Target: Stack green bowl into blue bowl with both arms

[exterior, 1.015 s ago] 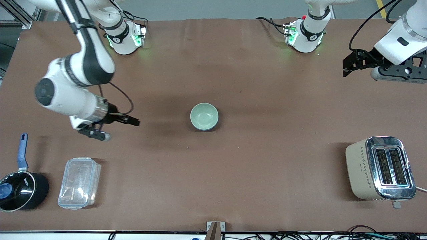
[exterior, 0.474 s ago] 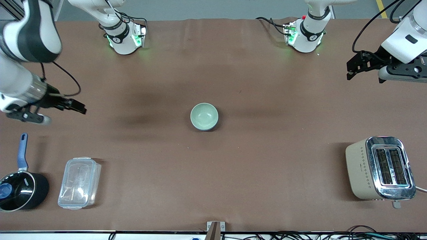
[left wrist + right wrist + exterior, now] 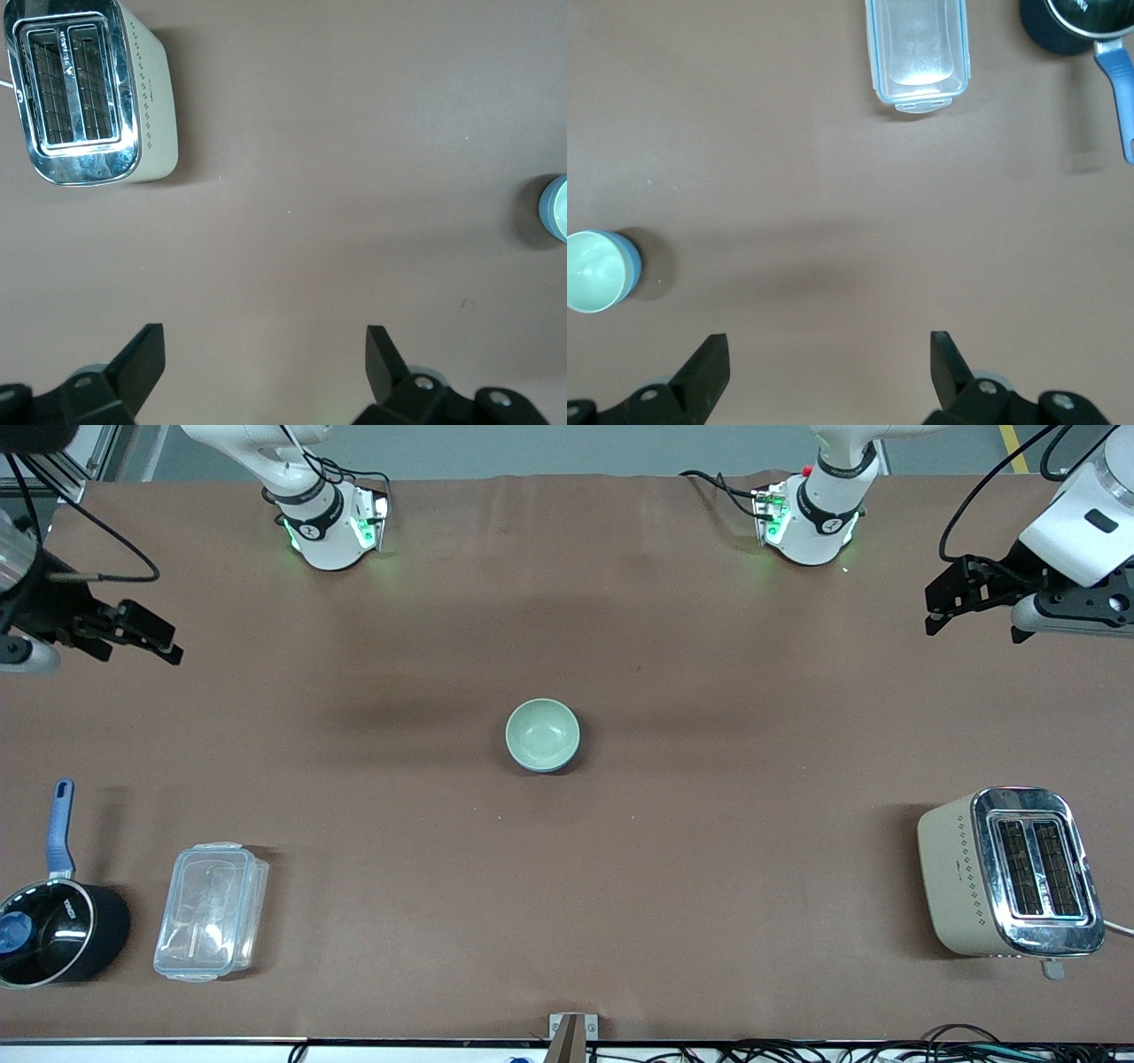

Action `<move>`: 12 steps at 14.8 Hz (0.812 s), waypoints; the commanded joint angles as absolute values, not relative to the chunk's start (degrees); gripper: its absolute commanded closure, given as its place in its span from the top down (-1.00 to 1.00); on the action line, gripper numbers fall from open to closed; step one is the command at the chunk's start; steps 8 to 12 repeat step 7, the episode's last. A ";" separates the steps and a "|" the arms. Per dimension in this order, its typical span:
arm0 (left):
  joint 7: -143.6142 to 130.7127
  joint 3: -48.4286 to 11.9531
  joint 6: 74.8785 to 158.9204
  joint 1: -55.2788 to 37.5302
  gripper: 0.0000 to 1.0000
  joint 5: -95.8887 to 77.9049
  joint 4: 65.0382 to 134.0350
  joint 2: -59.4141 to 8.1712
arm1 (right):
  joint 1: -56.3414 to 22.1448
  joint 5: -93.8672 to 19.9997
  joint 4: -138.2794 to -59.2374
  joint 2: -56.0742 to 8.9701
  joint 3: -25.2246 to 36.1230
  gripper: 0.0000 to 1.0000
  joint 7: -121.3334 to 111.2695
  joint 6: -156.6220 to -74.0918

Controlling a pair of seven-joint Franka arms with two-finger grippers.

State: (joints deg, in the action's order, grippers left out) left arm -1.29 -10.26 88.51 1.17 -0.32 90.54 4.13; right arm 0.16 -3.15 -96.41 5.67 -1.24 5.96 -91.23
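Note:
The green bowl (image 3: 541,732) sits nested inside the blue bowl (image 3: 553,769) in the middle of the table; only a thin blue edge shows under it. The right wrist view shows the green bowl (image 3: 592,271) inside the blue bowl's wall (image 3: 632,262). The left wrist view shows just its edge (image 3: 557,208). My right gripper (image 3: 146,636) is open and empty, up over the table's right-arm end (image 3: 829,347). My left gripper (image 3: 944,606) is open and empty, up over the left-arm end (image 3: 266,343). Both are well apart from the bowls.
A beige toaster (image 3: 1010,871) stands near the front camera at the left arm's end. A clear lidded box (image 3: 211,911) and a black saucepan with a blue handle (image 3: 53,921) stand near the front camera at the right arm's end.
My right gripper has drawn away from the bowls, out toward the right arm's end of the table and toward the bases. My left gripper has shifted slightly. The bowls have not moved.

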 commanded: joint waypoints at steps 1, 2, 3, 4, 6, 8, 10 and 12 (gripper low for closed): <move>-3.33 -10.55 88.68 1.49 1.00 0.53 90.62 4.83 | 0.35 -2.02 -95.28 5.10 -1.32 1.00 5.10 -90.70; -4.12 -10.55 88.68 1.49 1.00 0.61 90.62 4.83 | 0.61 -2.11 -93.01 4.75 -1.23 1.00 5.10 -90.70; -4.30 -10.55 88.68 1.49 1.00 0.62 90.62 4.83 | 0.96 -2.11 -89.68 3.79 -1.06 1.00 5.10 -89.75; -4.22 -10.63 88.68 1.49 1.00 0.62 90.62 4.83 | 1.31 -2.02 -87.13 2.39 -1.05 1.00 5.10 -87.91; -3.61 -10.63 88.68 1.49 1.00 0.62 90.62 4.75 | 1.32 -1.93 -83.07 -0.08 -0.88 1.00 5.10 -87.01; -3.52 -10.55 88.68 1.58 1.00 0.53 90.62 4.66 | 1.32 -1.93 -82.80 -0.26 -0.97 1.00 5.10 -86.84; -3.52 -10.55 88.68 1.58 1.00 0.53 90.62 4.66 | 1.32 -1.93 -82.80 -0.26 -0.97 1.00 5.10 -86.84; -3.52 -10.55 88.68 1.58 1.00 0.53 90.62 4.66 | 1.32 -1.93 -82.80 -0.26 -0.97 1.00 5.10 -86.84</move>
